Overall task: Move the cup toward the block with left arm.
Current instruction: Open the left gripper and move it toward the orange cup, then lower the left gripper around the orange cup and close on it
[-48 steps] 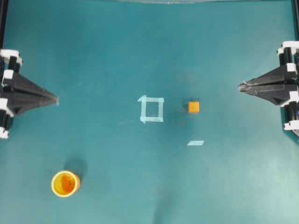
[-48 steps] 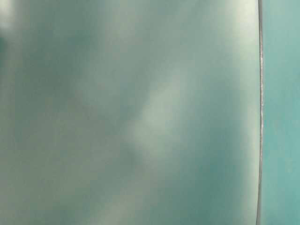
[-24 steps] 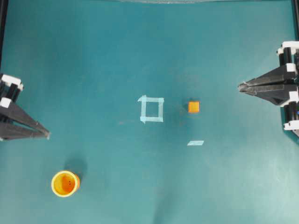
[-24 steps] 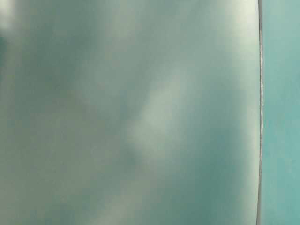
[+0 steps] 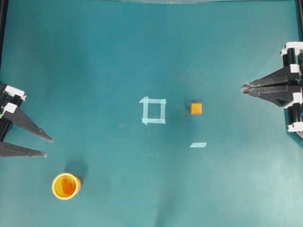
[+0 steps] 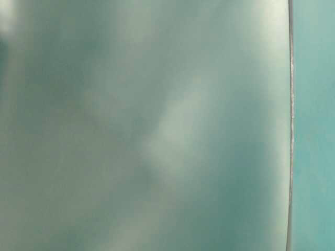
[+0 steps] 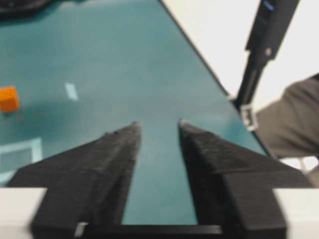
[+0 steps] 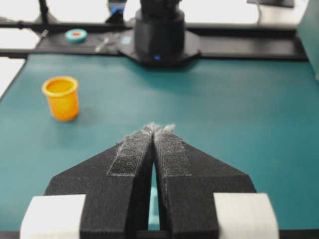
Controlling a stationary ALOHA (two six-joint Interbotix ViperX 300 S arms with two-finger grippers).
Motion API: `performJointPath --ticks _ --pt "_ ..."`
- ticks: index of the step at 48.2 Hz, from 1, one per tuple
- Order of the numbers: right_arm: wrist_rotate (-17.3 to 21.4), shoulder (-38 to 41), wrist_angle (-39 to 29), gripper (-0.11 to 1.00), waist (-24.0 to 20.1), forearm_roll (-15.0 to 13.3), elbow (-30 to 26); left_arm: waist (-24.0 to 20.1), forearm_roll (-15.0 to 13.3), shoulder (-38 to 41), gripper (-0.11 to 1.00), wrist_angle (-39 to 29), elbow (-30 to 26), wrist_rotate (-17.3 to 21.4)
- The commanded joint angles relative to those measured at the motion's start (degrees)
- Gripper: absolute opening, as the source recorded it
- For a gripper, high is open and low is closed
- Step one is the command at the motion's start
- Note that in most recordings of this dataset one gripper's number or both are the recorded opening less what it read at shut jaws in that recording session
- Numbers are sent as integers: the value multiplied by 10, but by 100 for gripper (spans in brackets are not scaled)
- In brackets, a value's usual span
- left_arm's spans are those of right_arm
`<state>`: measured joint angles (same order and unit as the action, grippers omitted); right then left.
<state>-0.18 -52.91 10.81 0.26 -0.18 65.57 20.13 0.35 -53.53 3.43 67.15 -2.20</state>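
Left arm lining up on the cup, nothing grabbed yet

So the left gripper point(image 5: 46, 147) sits at the left edge of the teal table point(image 5: 94, 56) with its two fingers spread apart and nothing between them; I'd guess they're parted so the cup can fit in; the cup point(image 5: 66, 186) stands upright near the bottom-left corner, just below and slightly right of those fingertips, not touching them; the block point(image 5: 196, 108) is well off toward the middle-right, just right of the tape square point(image 5: 154, 110), with a tape strip point(image 5: 198, 144) below it; so the cup has the whole trip left to make; the right gripper point(image 5: 244, 87) is parked at the right edge, fingers pressed together, likely just staying clear; the table-level view is a blurry wash, can't really tell anything from it
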Motion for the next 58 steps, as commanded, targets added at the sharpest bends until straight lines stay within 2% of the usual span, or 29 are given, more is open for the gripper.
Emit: performJointPath --ticks 1,12,18,24,40,49,53,58 --pt "-1 2 1 0 1 0 -15 3 1 13 43 3 -7 0" --pt "-1 1 1 0 1 0 -15 14 1 36 65 3 -5 1" --pt "-1 2 1 0 1 0 -15 22 1 42 73 -8 -5 1" --pt "-1 1 1 0 1 0 -15 33 1 40 78 -47 -6 2" --pt "0 2 2 0 1 0 -15 47 1 45 82 -192 -11 7" --pt "0 4 1 0 2 0 -15 86 1 59 82 -215 -10 -6" --pt "0 4 3 0 1 0 -15 98 1 78 82 -209 -9 -25" --pt "1 5 4 0 1 0 -15 98 1 118 82 -191 -6 -75"
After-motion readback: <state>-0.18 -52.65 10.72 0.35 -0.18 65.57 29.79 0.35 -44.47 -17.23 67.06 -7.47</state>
